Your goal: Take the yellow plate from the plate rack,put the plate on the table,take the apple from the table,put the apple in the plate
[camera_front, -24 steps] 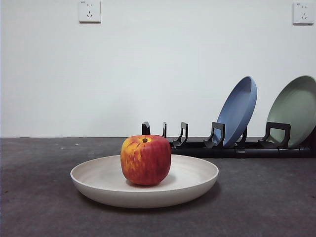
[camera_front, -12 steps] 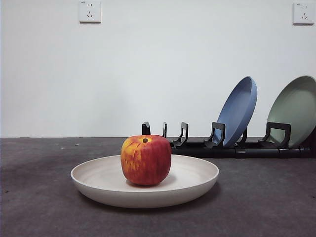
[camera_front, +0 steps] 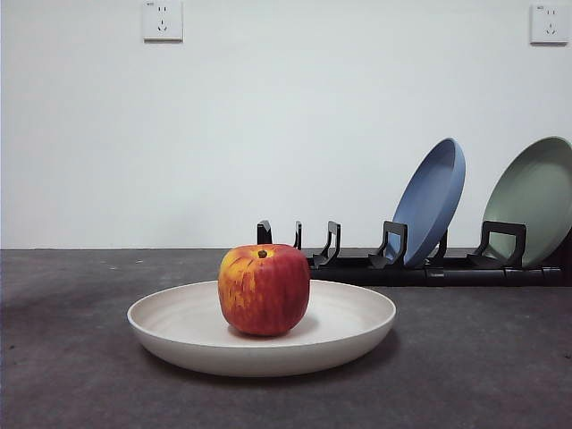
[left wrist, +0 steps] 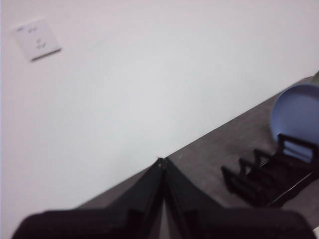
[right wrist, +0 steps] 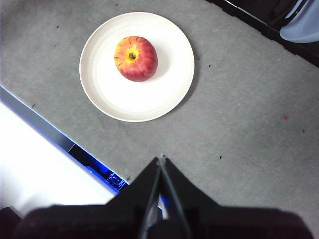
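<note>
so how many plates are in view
3: the yellow plate lies flat on the table holding the apple; the blue plate and the green plate lean in the plate rack.

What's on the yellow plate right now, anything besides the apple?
Only the apple sits on the yellow plate, upright, stem dimple up, a little off centre. The rest of the plate's surface shows bare. The patch directly under the apple is hidden.

- A plain white wall [camera_front: 286, 134] stands behind the dark grey worktop [camera_front: 71, 357].
- Two white sockets [camera_front: 162, 20] sit high on that wall, well apart.
</note>
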Controlling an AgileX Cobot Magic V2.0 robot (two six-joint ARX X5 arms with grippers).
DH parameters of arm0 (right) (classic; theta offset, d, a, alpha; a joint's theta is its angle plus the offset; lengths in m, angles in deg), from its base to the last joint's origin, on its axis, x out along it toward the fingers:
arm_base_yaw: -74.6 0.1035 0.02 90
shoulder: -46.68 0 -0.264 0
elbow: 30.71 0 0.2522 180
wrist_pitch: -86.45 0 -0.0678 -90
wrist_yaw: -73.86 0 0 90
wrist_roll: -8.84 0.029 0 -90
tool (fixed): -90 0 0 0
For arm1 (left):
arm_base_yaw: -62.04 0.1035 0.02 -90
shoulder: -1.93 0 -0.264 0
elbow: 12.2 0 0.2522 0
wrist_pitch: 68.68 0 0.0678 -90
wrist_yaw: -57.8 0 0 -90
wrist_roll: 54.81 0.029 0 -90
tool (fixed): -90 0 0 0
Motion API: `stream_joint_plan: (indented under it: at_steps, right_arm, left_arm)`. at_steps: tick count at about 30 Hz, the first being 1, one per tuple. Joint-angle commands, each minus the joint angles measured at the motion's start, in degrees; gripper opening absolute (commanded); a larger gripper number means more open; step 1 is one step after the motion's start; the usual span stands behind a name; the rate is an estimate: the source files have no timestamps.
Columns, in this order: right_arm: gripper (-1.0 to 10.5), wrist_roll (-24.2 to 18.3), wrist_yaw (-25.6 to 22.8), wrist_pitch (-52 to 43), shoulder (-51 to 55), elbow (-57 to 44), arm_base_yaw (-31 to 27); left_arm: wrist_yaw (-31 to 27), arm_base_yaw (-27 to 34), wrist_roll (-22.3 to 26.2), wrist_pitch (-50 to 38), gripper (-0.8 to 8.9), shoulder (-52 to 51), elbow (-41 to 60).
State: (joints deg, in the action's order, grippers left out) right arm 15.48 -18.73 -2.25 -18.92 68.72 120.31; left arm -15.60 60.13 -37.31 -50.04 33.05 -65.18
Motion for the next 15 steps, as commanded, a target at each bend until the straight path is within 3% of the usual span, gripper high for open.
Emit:
stream_joint_plan:
  at_steps: [1,8,15]
  right_arm:
    - [0.0,-0.2,0.0,-0.1,-0.2,0.0,0.0]
    - [0.0,-0.2,0.0,-0.1,-0.2,0.0,0.0]
    - [0.0,-0.2,0.0,-0.1,-0.2,0.0,0.0]
  left_arm:
    - [-2.9,2.0,-5.6,-5.0,-0.04,-6.0,12.5]
    - [-7.7,4.6,-11.0,-6.2,-0.04,-17.7,28.9]
    - [-7.7,5.9,-14.6,-5.2,-0.04,-22.9,35.8]
